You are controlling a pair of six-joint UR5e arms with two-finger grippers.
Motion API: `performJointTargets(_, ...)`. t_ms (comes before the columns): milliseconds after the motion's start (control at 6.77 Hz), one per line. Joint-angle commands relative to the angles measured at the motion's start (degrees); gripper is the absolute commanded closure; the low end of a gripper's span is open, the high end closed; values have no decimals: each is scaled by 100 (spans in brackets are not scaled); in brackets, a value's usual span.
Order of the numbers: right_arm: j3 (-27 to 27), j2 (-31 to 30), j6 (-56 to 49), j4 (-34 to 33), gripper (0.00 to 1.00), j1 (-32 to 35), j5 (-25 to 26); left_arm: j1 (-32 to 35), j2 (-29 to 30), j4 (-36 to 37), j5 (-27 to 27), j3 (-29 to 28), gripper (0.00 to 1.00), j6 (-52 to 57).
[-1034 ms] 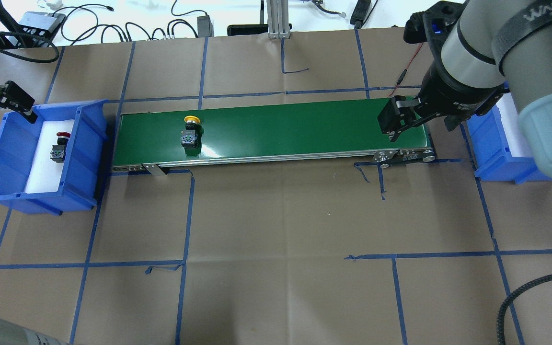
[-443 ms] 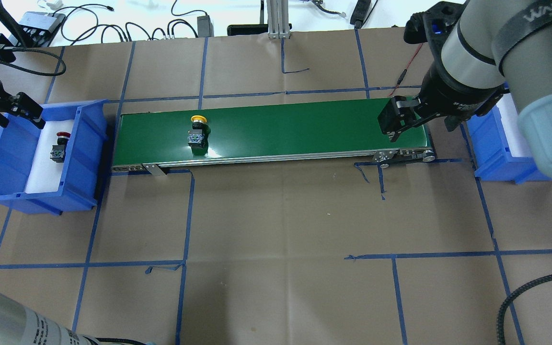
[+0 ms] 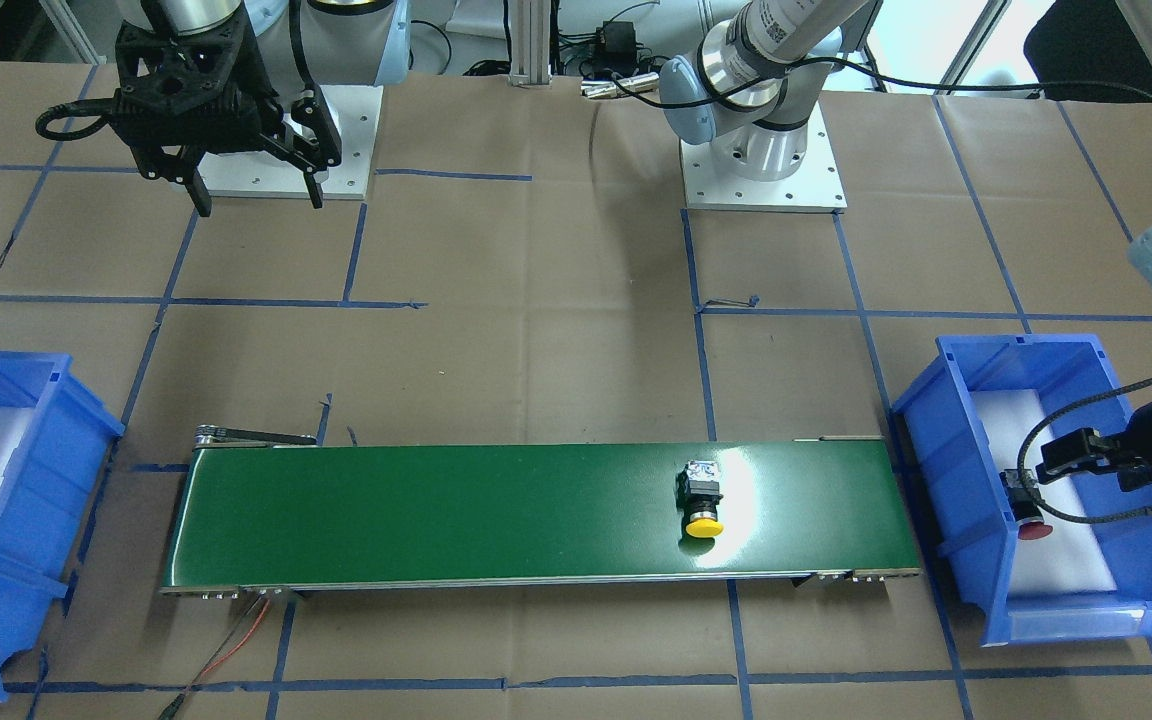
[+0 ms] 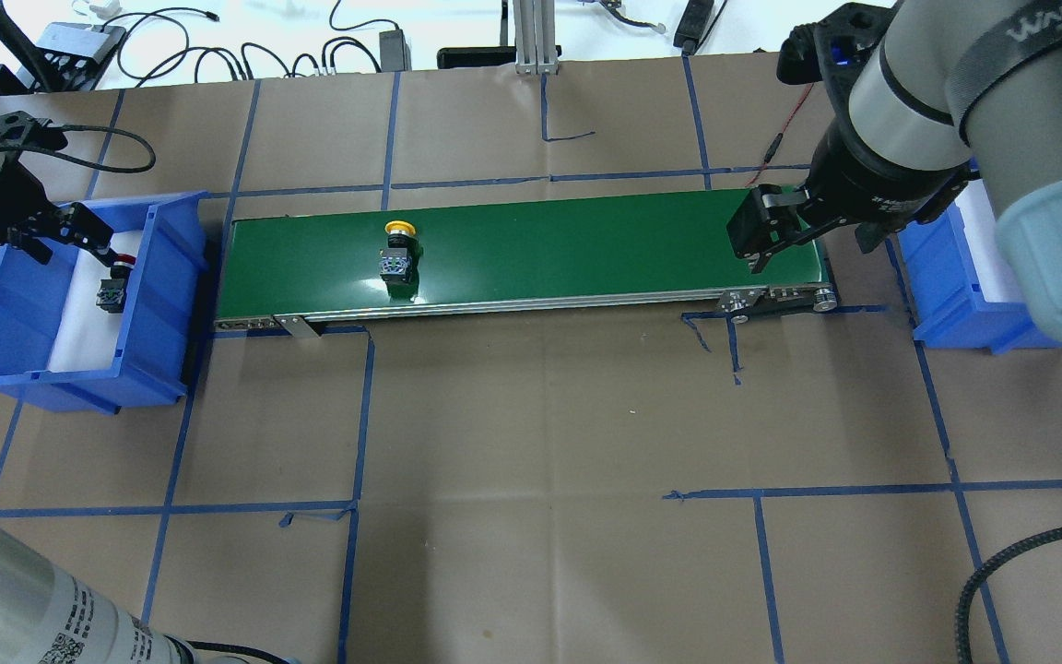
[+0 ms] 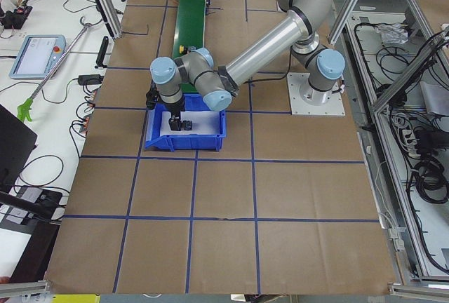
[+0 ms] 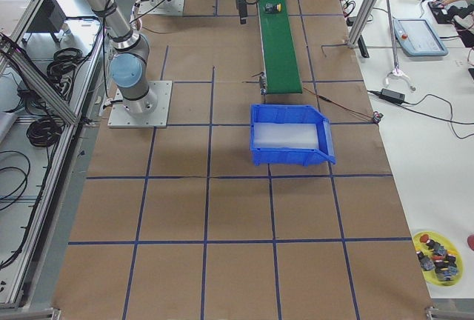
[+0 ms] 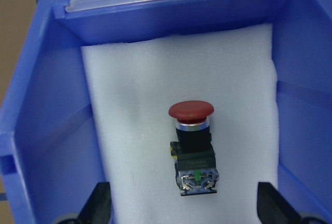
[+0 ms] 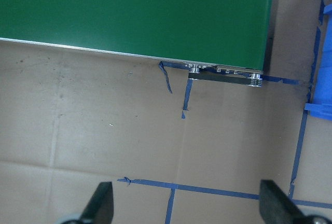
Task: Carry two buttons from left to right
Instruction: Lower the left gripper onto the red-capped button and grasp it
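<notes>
Green belt [image 4: 568, 244] is carrying one yellow button [image 4: 397, 249]; one red button [image 7: 193, 149] is lying in the left of two blue bins [image 4: 167, 267]. Left pincer [image 4: 61, 242] is hovering open above it; right pincer [image 3: 258, 198] is hanging open.

The red button [image 7: 193, 146] lies mid-floor on the foam [image 7: 129, 94] of the left bin [image 7: 31, 130], with bare foam on every side and the bin walls well off. The left gripper [image 7: 185, 203] hangs over it, fingers [image 7: 99, 206] spread wide, one on each side and neither touching. On the belt [image 4: 586, 244] the yellow button [image 4: 398, 251] lies alone, bare green all round. The right gripper [image 8: 187, 203] hangs spread, well above the belt's right end. The right bin [image 4: 946, 286] sits just beyond.
</notes>
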State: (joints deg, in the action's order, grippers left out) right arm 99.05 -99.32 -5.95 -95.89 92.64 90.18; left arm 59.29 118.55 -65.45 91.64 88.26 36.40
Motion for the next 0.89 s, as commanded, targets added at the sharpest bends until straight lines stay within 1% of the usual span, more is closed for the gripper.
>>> performJointTargets(0,0,0,-3,0,0,0,0,13,62,452,-6,304,1,-10)
performJointTargets(295,9,0,-3,0,0,0,0,13,185,892,-6,542,1,-19)
performJointTargets(443,9,0,-3,0,0,0,0,21,177,894,-15,595,1,-28)
performJointTargets(591,9,0,-3,0,0,0,0,4,194,894,-41,595,9,-28)
performJointTargets(739,9,0,-3,0,0,9,0,-5,186,894,-33,587,37,-19)
